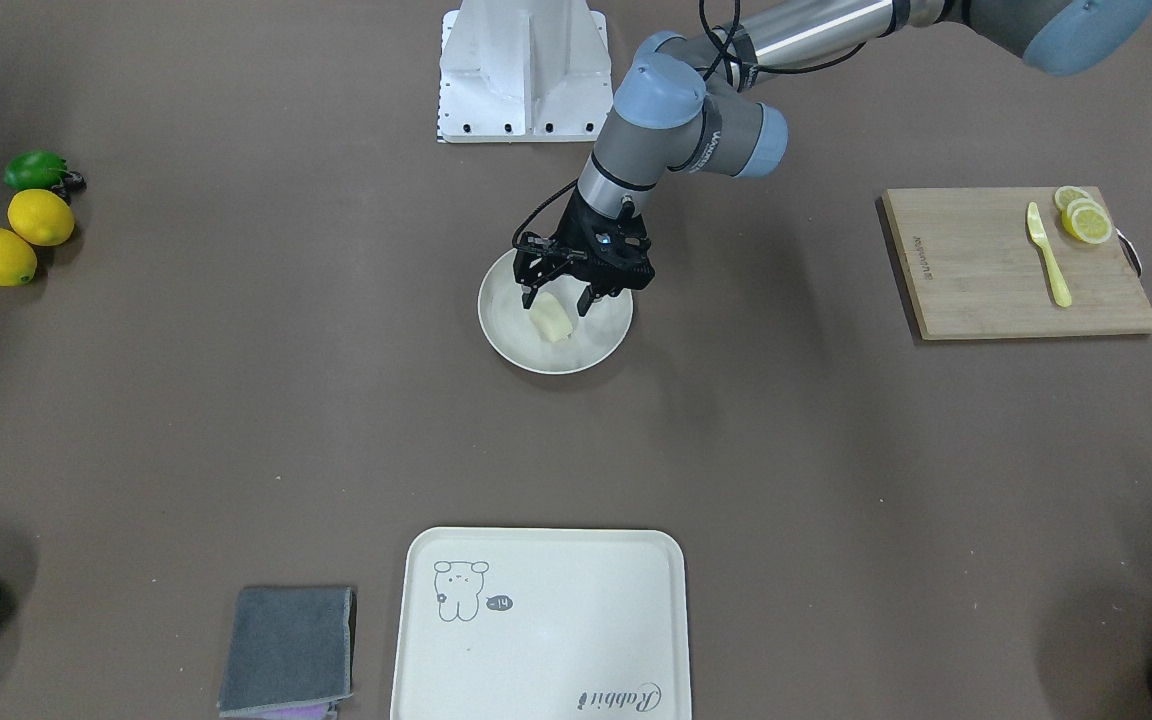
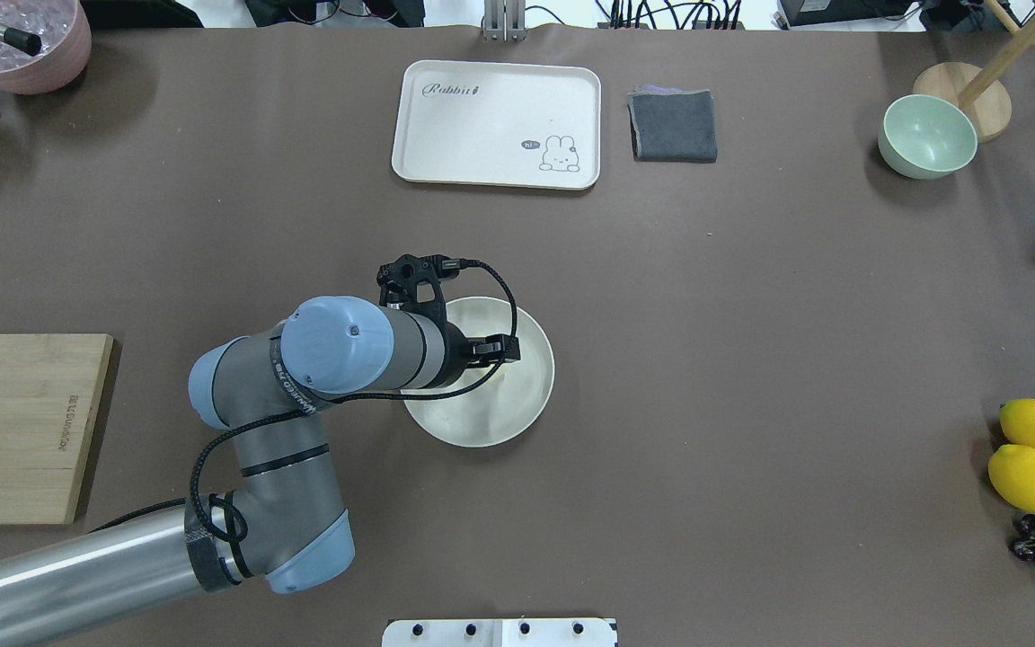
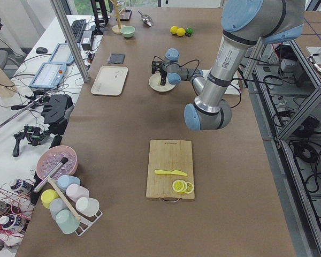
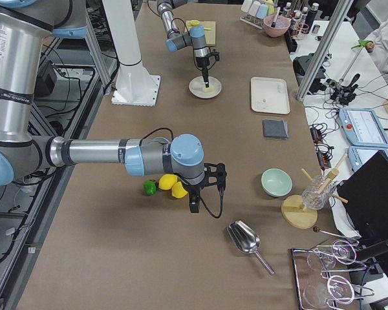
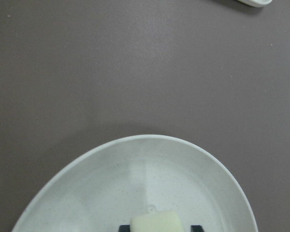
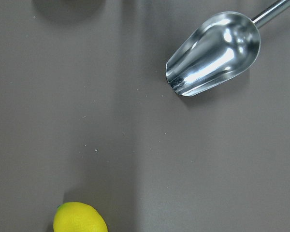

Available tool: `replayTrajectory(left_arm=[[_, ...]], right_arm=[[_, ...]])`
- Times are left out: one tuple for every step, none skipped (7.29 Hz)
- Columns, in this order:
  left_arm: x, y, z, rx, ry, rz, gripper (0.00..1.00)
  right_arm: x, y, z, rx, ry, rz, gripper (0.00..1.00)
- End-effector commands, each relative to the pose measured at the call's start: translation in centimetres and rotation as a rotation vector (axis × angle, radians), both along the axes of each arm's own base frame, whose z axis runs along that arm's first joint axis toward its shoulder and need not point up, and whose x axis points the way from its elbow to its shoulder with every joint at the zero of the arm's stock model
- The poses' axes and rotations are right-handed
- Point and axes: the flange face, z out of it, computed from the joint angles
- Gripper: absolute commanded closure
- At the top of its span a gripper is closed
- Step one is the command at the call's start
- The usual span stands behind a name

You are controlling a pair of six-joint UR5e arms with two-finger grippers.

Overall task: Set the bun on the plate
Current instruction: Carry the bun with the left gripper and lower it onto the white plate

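The bun (image 1: 553, 320), a small pale lump, lies on the round cream plate (image 1: 556, 365) in the middle of the table. My left gripper (image 1: 557, 300) points down over the plate, a finger on each side of the bun. It looks more than half open, with a small gap at one finger. In the left wrist view the bun (image 5: 157, 221) shows at the bottom edge between the dark pads, above the plate (image 5: 87, 164). My right gripper (image 4: 208, 197) hovers near the lemons, far from the plate. It is wide open.
A printed cream tray (image 1: 556, 640) and a folded grey cloth (image 1: 286, 650) lie beyond the plate. A wooden board (image 1: 986, 270) holds a yellow knife and lemon slices. Lemons (image 1: 16, 235), a green bowl (image 2: 926, 135) and a metal scoop (image 6: 212, 53) lie on my right.
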Motion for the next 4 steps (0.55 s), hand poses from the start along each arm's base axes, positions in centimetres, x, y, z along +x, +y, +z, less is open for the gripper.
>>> replayTrajectory(left_arm=[[-3.2,-1.4,-2.2,0.018,0.045,-0.039,0.03],[-7.2,-2.6,-3.3,-0.009,0.026,-0.039,0.03],[-11.7,-3.5,-3.1,-0.077,-0.07,-0.035,0.03],[-16.2,-3.2,-1.5,0.0,-0.196,0.007,0.03]], right_arm=[[0.1,0.2,0.2,0.001,-0.001,0.001,0.0],[0.1,0.4,0.4,-0.004,0.001,0.001,0.0],[0.1,0.8,0.6,-0.01,0.001,0.001,0.0],[0.0,0.9,0.8,-0.014,0.0,0.001,0.0]])
